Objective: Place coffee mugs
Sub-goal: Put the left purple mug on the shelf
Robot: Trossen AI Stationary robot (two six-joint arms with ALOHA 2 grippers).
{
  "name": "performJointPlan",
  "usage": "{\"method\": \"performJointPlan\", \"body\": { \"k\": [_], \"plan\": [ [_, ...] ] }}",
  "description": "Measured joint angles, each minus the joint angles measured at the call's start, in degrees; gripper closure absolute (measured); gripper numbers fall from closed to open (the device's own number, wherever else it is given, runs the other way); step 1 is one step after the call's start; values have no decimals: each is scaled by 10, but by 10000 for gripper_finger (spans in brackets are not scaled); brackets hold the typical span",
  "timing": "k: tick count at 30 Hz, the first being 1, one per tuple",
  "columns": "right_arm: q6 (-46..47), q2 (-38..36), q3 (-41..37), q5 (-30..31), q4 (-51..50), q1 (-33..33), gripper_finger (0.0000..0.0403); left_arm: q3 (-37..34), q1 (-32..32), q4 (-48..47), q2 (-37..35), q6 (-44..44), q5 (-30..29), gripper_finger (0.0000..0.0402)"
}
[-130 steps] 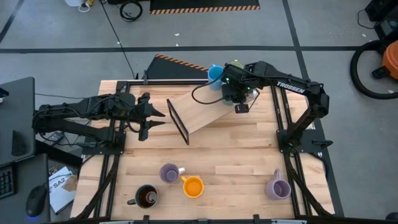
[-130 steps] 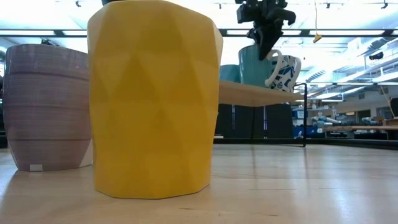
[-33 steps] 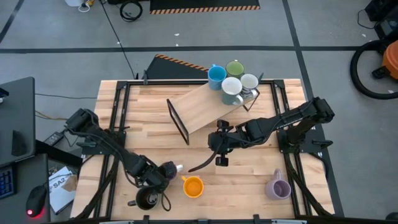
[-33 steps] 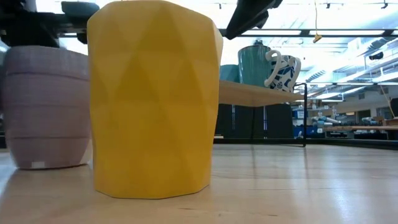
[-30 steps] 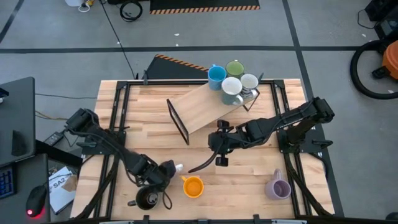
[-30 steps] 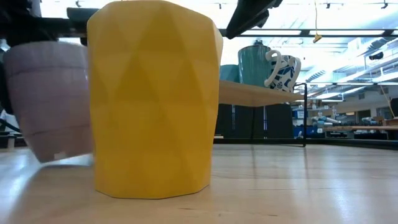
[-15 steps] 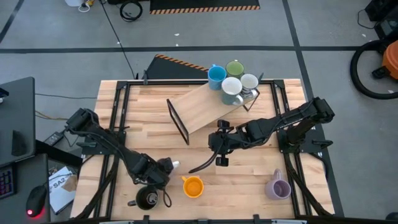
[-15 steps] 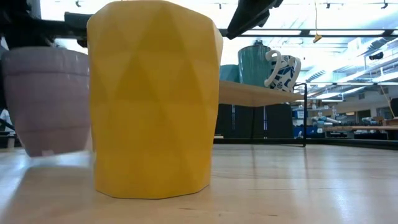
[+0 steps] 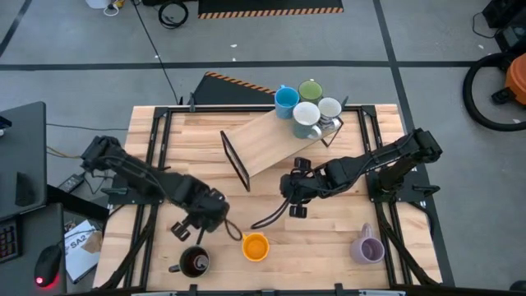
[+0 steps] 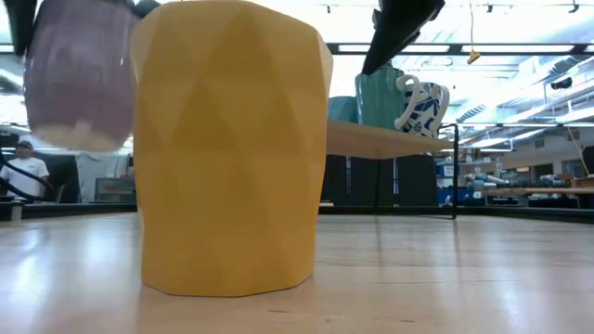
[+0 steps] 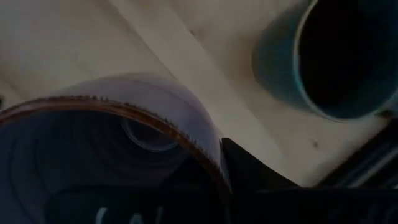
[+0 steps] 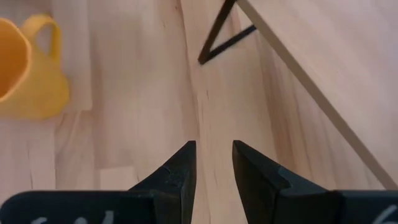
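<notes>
My left gripper (image 9: 209,215) is shut on a lavender mug (image 10: 79,79), held well above the table near its front left; the arm hides the mug in the high view. Below it stands a dark mug (image 9: 195,261), and an orange mug (image 9: 256,246) sits to its right. A second lavender mug (image 9: 367,247) stands at the front right. Blue (image 9: 286,99), green (image 9: 311,89), white (image 9: 306,115) and grey-white (image 9: 329,107) mugs stand on the far end of a wooden shelf (image 9: 267,148). My right gripper (image 12: 211,165) hovers over mid-table, slightly open, with nothing between its fingers. My left gripper has the lavender mug by its rim and wall (image 11: 208,155). One finger (image 11: 249,171) lies against the outside of the wall; the other is lost in the dark by the mug's mouth. The mug hangs clear of the table, roughly upright in the low view.
The shelf's black frame (image 9: 236,160) stands near mid-table. Bare wood lies between the orange mug and the right lavender mug. A cable (image 9: 267,218) trails from my right gripper toward the orange mug. A person (image 10: 20,167) shows far behind the table.
My left gripper has come down and toward the front edge and picked up the lavender mug, which has left the table beside the orange mug and now hangs high above it. My right gripper has moved from the mugs on the shelf toward the front, to mid-table.
</notes>
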Motion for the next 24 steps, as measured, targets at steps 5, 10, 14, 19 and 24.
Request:
{"method": "performJointPlan", "body": {
  "k": [5,10,14,19,24],
  "plan": [
    [25,-4,0,11,-18,2,293,69,54,-32,-9,-60,-11,376],
    [25,-5,0,11,-31,10,293,140,112,-51,-9,-112,-15,376],
    [30,-5,0,28,-45,12,293,195,157,-61,-8,-127,39,376],
    [47,-5,0,31,-68,16,293,246,215,-63,-8,-145,83,376],
    [57,-5,0,43,-78,22,293,253,284,-40,-7,-197,80,376]
  ]
}}
